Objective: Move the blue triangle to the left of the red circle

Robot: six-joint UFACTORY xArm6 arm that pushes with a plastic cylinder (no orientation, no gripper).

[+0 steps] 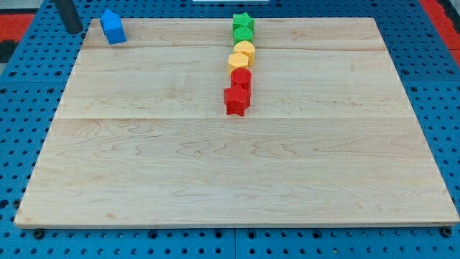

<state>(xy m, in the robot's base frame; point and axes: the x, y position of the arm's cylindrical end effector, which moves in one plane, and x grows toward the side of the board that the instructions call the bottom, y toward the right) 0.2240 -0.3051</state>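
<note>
The blue triangle block (113, 27) sits near the board's top left corner. My tip (74, 31) is just to its left, a small gap apart, at the board's edge. The red circle (241, 77) stands in a column of blocks at the top middle of the board, far to the right of the blue block. A red star (236, 100) touches the red circle from below.
Above the red circle the column continues with a yellow block (238, 62), a yellow hexagon (244, 50), a green block (242, 34) and a green star (243, 21). The wooden board (215, 173) lies on a blue pegboard table.
</note>
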